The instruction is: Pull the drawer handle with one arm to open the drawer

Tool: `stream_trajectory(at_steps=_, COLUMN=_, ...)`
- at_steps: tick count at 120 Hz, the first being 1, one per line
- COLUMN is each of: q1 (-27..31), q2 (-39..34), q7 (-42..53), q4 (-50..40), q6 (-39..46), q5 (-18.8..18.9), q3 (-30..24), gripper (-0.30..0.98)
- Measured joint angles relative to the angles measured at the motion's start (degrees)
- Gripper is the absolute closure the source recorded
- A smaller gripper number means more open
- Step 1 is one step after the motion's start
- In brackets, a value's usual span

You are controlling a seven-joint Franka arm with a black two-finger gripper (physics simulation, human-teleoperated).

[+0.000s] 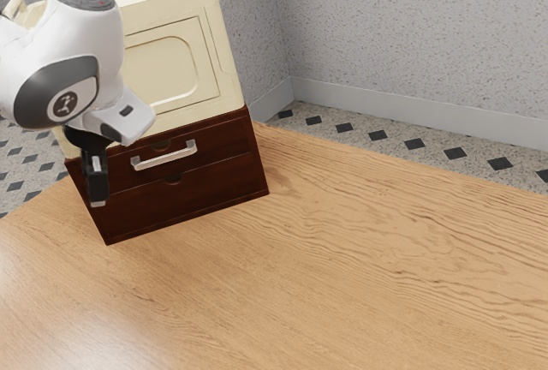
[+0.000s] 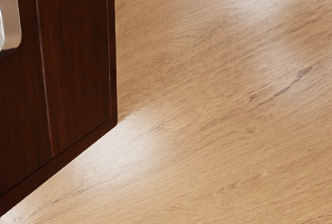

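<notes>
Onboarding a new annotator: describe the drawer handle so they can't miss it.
On the wooden table stands a cabinet, cream above, dark red-brown below. The dark part has two drawers, one over the other; the handle is the pale, shiny bar across the upper drawer. The lower drawer has a notch at its top edge, no bar.

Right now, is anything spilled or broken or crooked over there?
Nothing looks spilled or broken. One funny thing: the upper drawer has a metal handle, but the lower drawer has just a little notch at its top.
</notes>
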Motion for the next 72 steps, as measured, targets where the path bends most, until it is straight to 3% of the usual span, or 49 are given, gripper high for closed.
stream_trajectory(at_steps=31, q1=-0.15, q2=0.21, q7=-0.57, q4=-2.99, q6=10.12, q5=4.25, q3=0.00, gripper=0.00)
stream_trajectory(at_steps=72, q1=0.13, q2=2.34, q7=-1.03, q4=-6.01, q6=21.13, q5=5.36, q3=0.26, gripper=0.00)
